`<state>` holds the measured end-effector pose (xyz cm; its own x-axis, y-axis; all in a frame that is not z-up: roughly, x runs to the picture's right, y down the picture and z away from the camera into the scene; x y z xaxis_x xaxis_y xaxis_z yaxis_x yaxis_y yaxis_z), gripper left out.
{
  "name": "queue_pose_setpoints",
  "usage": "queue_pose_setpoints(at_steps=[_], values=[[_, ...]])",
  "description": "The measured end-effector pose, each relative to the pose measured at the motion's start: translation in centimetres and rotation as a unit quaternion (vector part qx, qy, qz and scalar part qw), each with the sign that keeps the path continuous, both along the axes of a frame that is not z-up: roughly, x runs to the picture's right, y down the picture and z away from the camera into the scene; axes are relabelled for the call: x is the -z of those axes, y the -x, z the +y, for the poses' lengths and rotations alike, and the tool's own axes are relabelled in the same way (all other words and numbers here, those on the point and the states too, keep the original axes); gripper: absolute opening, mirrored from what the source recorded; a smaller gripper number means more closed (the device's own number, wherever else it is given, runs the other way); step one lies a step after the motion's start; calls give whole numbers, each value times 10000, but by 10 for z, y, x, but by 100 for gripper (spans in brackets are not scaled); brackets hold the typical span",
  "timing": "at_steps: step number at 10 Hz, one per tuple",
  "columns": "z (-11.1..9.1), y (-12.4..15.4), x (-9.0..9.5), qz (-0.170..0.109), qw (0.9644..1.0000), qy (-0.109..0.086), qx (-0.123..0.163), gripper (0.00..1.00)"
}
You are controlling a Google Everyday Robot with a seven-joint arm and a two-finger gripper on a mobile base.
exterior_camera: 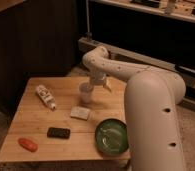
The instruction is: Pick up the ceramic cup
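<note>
End effector (92, 83) fingers blurred above ceramic cup (85, 93); arm (151, 120) base cut off at the bottom edge

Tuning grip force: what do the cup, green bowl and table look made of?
Cup, under the gripper: probably glazed ceramic, plain cream, opaque. Green bowl: glossy, highlights on the inside, so glazed ceramic or glass. Table: wood, with visible plank seams and a matte finish.

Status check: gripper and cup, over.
Gripper down at ceramic cup on table. Cup upright. White pad close in front, apart from the cup.
</note>
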<state>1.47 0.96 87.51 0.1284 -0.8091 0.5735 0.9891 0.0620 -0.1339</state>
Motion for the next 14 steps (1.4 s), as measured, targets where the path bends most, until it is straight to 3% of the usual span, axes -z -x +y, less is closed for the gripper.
queue_pose_setpoints(at_steps=[3, 5, 6, 8, 11, 14], values=[[3, 0, -5, 67, 10000, -48, 13, 36], [1, -4, -15, 109, 9999, -68, 34, 12], [2, -4, -12, 101, 9999, -72, 47, 6], [1, -1, 6, 81, 9999, -68, 74, 3], [-21, 0, 36, 46, 9998, -109, 187, 3], [-28, -2, 55, 9, 9996, 24, 293, 3]])
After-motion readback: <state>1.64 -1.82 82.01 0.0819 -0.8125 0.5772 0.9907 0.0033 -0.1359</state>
